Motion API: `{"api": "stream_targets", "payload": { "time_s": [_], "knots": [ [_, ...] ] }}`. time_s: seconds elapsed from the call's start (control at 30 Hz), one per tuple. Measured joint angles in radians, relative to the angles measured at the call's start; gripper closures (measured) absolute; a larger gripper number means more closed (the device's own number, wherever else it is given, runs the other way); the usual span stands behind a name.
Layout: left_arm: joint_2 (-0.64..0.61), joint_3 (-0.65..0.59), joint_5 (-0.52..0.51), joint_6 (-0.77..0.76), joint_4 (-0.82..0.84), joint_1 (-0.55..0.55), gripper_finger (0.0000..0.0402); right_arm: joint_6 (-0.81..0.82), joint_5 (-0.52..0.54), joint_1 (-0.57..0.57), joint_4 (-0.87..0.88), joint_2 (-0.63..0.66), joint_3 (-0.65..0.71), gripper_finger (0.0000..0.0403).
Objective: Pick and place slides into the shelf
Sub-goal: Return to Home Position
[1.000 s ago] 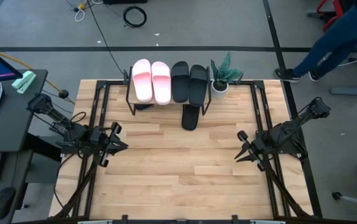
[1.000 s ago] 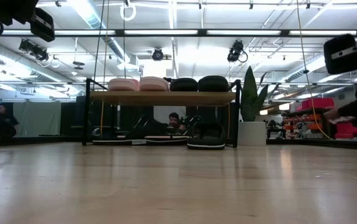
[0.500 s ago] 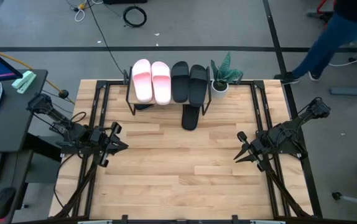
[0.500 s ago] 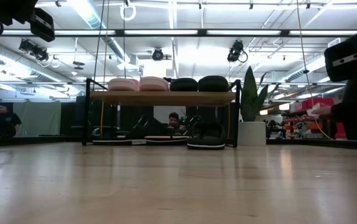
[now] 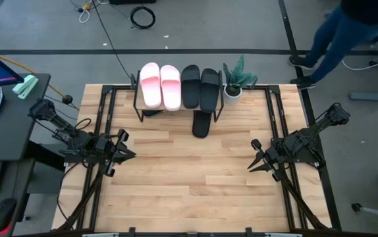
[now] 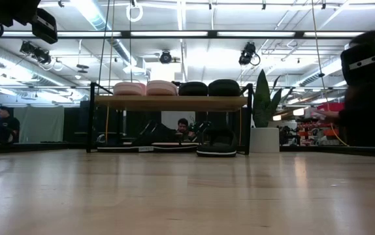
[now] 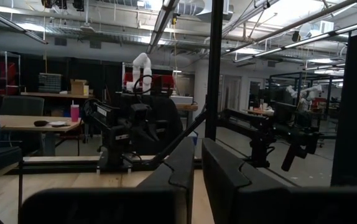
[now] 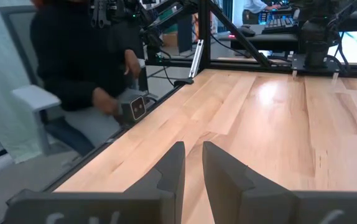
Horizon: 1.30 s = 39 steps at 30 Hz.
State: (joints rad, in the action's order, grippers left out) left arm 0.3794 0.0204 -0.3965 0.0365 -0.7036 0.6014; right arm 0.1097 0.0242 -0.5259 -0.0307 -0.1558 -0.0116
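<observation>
The shelf (image 5: 137, 105) stands at the table's far edge. On its top board (image 6: 171, 102) lie two pale pink slides (image 5: 161, 85) and two black slides (image 5: 200, 87), side by side. A third black slide (image 5: 201, 124) rests on the table under the shelf, its near end sticking out. Thin black flip-flops (image 6: 138, 145) lie flat under the shelf's left half. My left gripper (image 5: 131, 155) hovers shut over the table's left edge. My right gripper (image 5: 251, 164) hovers slightly open over the right edge. Both hold nothing.
A small potted plant (image 5: 235, 80) stands right of the shelf. Bare wood tabletop (image 5: 189, 178) lies between the arms. A person (image 5: 347, 29) walks beyond the far right corner; a seated person (image 8: 79, 59) shows beside the table.
The person beyond the far right corner has shifted a little but stayed near the table. Both arms and all the slides have kept still.
</observation>
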Motion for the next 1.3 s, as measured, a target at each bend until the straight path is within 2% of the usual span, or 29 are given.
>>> {"api": "stream_targets", "payload": {
  "time_s": [0.3,0.7,1.3],
  "knots": [
    [0.000,0.000,0.000,0.000,0.000,0.000,0.0376,0.000,0.000,0.000,0.000,0.000,0.000,0.0340],
    [0.000,0.000,0.000,0.000,0.000,0.000,0.0363,0.000,0.000,0.000,0.000,0.000,0.000,0.0340],
    [0.000,0.000,0.000,0.000,0.000,0.000,0.0375,0.000,0.000,0.000,0.000,0.000,0.000,0.0340]
  ]
}}
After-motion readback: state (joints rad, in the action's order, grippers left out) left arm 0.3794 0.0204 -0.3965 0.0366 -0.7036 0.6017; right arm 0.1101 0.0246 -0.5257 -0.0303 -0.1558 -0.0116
